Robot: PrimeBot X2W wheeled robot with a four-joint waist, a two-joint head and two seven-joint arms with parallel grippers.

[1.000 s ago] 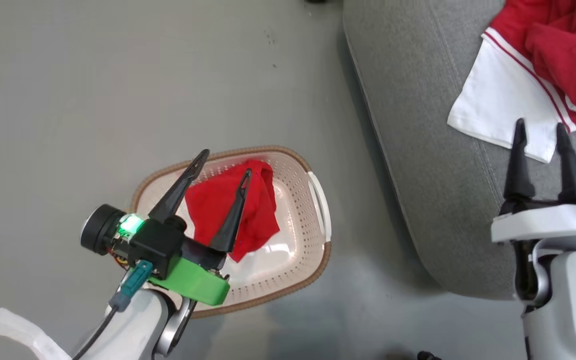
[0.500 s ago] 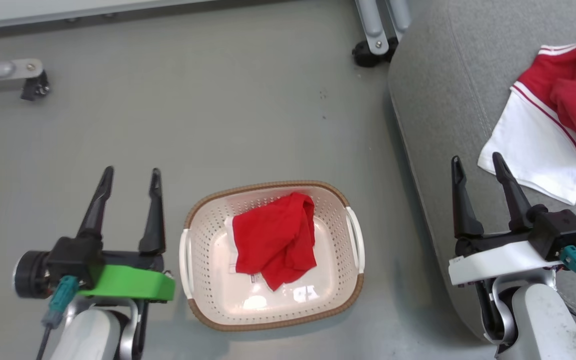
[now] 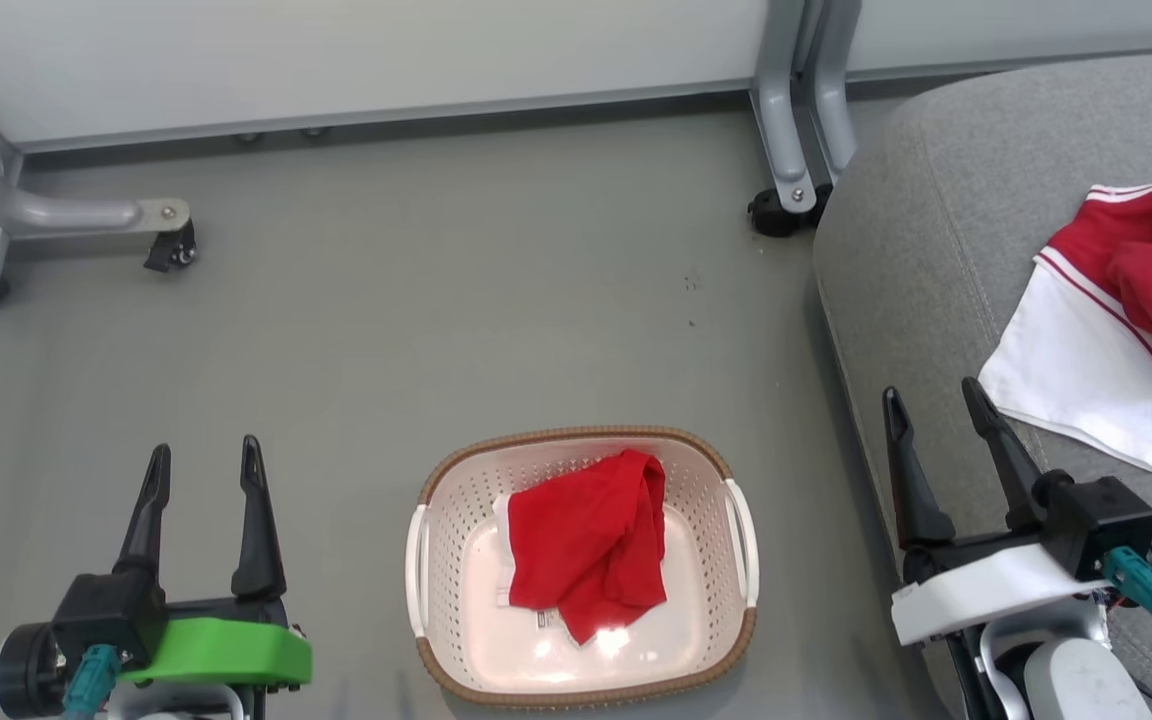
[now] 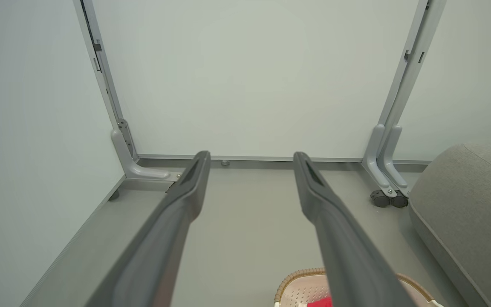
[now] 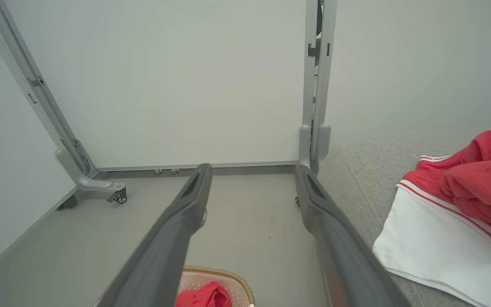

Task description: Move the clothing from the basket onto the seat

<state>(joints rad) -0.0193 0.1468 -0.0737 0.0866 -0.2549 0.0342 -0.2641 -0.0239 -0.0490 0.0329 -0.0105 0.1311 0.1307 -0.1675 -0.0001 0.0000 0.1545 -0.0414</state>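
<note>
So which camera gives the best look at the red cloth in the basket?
The head view: it looks down on the whole red cloth crumpled inside the basket. The left wrist view catches a red sliver at its bottom edge; the right wrist view, a small bunched part low between the fingers.

The right hand (image 5: 252, 168) spreads its dark fingers (image 5: 177, 238) at centre. At lower right, red-and-white fabric clothing (image 5: 463, 200) lies on the grey upholstered seat (image 5: 356, 170).

Basket (image 3: 424, 560) sitting on floor (image 3: 436, 300), seat (image 3: 916, 260) at its 2 o'clock.
One garment (image 3: 591, 545) is lying in it, more clothing (image 3: 1126, 300) on the seat; left gripper (image 3: 204, 446) is hanging at its 9 o'clock, right gripper (image 3: 931, 392) at 3.
</note>
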